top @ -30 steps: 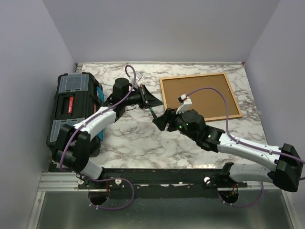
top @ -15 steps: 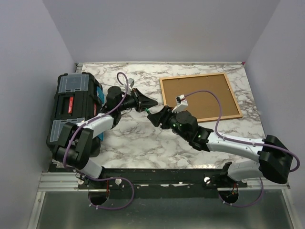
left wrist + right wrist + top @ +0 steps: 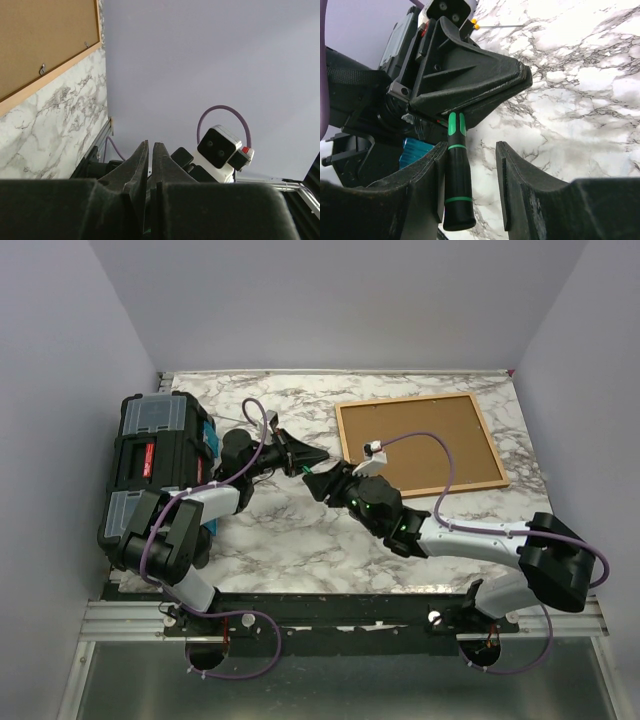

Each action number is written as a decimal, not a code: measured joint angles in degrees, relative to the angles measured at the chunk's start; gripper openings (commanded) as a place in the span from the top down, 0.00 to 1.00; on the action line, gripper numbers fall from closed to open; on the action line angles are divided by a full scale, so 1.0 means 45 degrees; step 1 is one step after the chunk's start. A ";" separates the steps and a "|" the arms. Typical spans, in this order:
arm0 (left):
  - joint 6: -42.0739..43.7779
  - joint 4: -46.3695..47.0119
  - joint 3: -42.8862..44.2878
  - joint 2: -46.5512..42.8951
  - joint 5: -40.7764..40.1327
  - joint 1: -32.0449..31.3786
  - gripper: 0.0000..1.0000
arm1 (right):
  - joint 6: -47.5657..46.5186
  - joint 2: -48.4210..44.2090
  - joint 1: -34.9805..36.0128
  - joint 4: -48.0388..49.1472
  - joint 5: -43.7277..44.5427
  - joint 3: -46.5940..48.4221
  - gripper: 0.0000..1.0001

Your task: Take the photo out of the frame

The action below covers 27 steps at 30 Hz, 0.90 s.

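Observation:
The orange-brown wooden frame (image 3: 343, 435) lies face down at the back right, its plain brown backing board (image 3: 425, 440) up; it also shows in the left wrist view (image 3: 50, 75). The photo is hidden under the board. My left gripper (image 3: 320, 456) is shut on a green-and-black screwdriver (image 3: 308, 470), held above the table left of the frame; its jaws are nearly together in the left wrist view (image 3: 150, 145). My right gripper (image 3: 472, 150) is open, its fingers either side of the screwdriver handle (image 3: 457, 180), which rests against the left finger (image 3: 427, 170).
A black toolbox (image 3: 150, 465) stands at the left edge of the marble table (image 3: 290, 540). Both arms meet over the table's middle, just off the frame's near left corner. A wall runs along the back.
My right gripper has moved left and back up to the left gripper, and its fingers now flank the screwdriver handle. The left gripper has drawn back slightly toward the toolbox.

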 measured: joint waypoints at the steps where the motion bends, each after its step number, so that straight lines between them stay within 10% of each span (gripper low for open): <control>1: -0.0019 0.0019 -0.0010 0.0000 -0.0005 0.0000 1.00 | 0.0000 0.0029 -0.0005 0.0068 0.0019 0.0000 0.53; 12: -0.0170 0.0092 -0.0039 0.0024 -0.0107 0.0000 0.99 | -0.0223 0.0325 0.0107 0.0656 0.0219 0.0185 0.99; 15: -0.0068 -0.0053 -0.0034 0.0024 -0.0112 0.0000 0.53 | -0.0364 0.0325 0.0112 0.0437 0.0253 0.0238 1.00; 18: 0.0928 -0.1229 0.0015 -0.0146 -0.0165 0.0010 0.29 | -0.0520 0.0204 0.0092 -0.0355 0.0636 0.0301 1.00; 27: 0.5163 -0.7184 0.1787 -0.2506 -0.1851 0.0146 0.25 | -0.0942 -0.2550 -0.2093 -0.3623 0.0248 -0.1413 1.00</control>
